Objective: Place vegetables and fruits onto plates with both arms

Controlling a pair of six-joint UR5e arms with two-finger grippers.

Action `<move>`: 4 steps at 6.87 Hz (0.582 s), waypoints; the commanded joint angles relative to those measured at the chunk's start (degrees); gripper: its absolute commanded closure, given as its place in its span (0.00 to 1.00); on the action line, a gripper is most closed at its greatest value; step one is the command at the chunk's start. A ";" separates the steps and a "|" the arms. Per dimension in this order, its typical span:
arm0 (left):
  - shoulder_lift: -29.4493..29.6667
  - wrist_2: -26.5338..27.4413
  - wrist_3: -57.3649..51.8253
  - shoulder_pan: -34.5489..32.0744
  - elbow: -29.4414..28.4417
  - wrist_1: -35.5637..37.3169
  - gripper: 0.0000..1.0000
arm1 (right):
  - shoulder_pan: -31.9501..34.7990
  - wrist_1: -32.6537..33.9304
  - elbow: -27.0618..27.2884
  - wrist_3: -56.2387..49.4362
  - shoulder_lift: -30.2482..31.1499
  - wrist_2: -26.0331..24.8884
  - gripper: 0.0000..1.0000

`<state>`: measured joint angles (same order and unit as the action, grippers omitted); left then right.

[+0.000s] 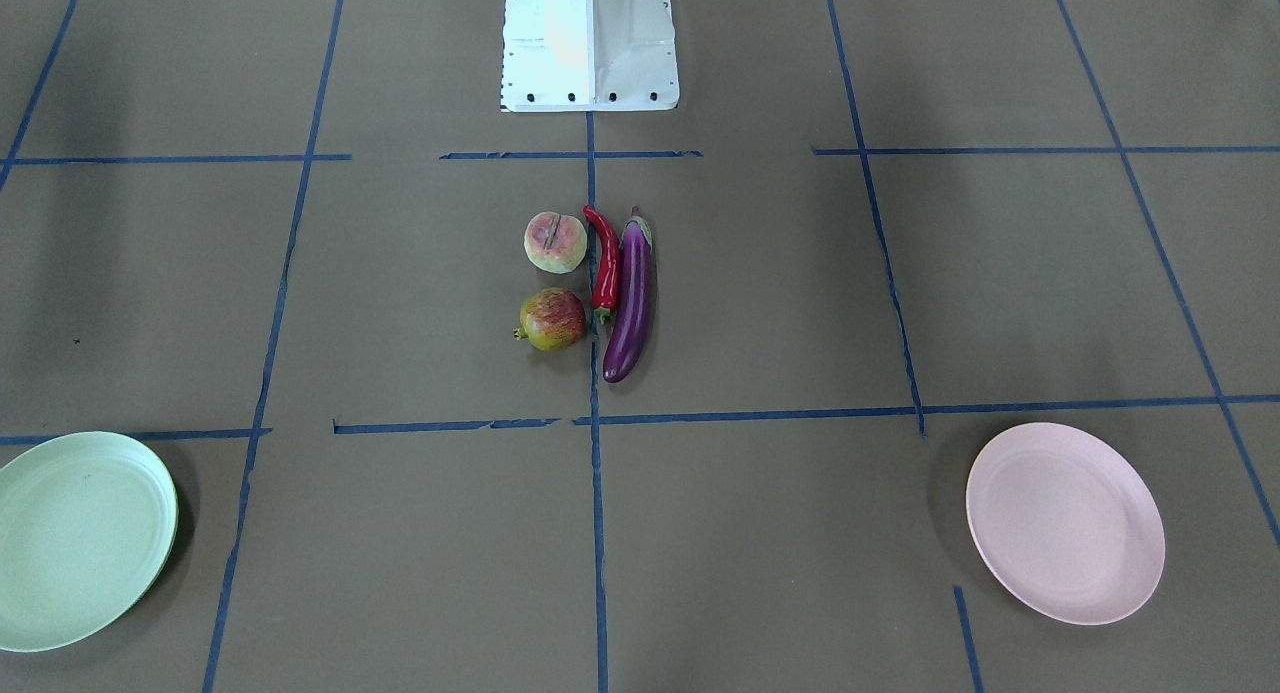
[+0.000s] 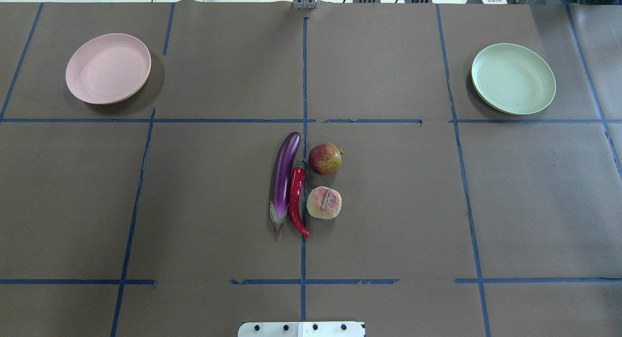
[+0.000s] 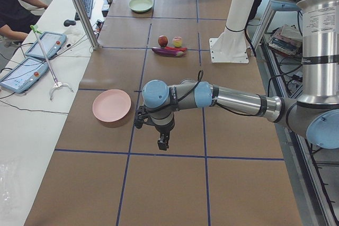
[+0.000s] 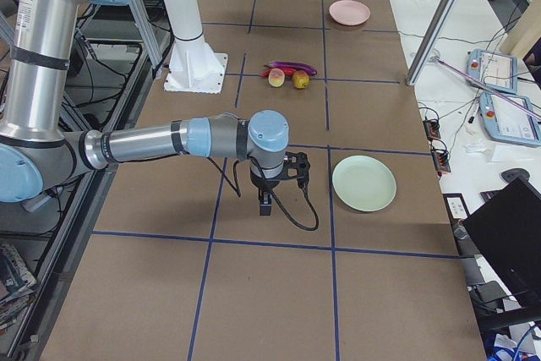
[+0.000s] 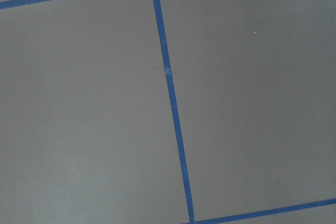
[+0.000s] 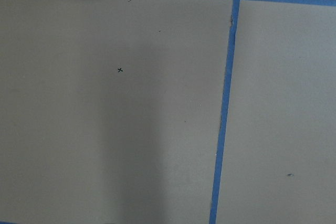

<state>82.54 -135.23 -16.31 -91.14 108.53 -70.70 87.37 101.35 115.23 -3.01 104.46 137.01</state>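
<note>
The purple eggplant (image 2: 283, 174), red chili (image 2: 295, 201), peach (image 2: 324, 202) and red-yellow-green fruit (image 2: 325, 158) lie close together at the table's middle. The pink plate (image 2: 108, 68) sits far left and the green plate (image 2: 513, 78) far right, both empty. Neither arm shows in the overhead or front views. In the exterior left view my left gripper (image 3: 163, 142) hangs over bare table beside the pink plate (image 3: 112, 105). In the exterior right view my right gripper (image 4: 265, 205) hangs beside the green plate (image 4: 363, 183). I cannot tell whether either is open or shut.
The white base block (image 1: 590, 43) stands at the robot's edge of the table. Blue tape lines (image 2: 304, 84) grid the brown surface. A side bench with tablets (image 3: 46, 45), a metal pole (image 3: 79, 9) and a seated person borders the far edge.
</note>
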 commanded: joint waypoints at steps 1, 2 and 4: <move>-0.09 0.49 -1.60 0.00 0.72 -1.54 0.00 | -0.01 -0.10 0.08 0.28 -0.05 0.19 0.00; -0.01 0.49 -1.71 0.09 0.11 -0.85 0.00 | -0.01 -0.36 0.17 0.28 -0.14 0.36 0.00; -0.27 0.15 -1.45 0.09 0.11 -0.76 0.00 | -0.10 -0.54 0.17 0.55 -0.05 0.63 0.00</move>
<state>82.38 -134.80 -17.81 -91.07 108.65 -71.56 87.31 100.93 115.38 -2.62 104.39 137.49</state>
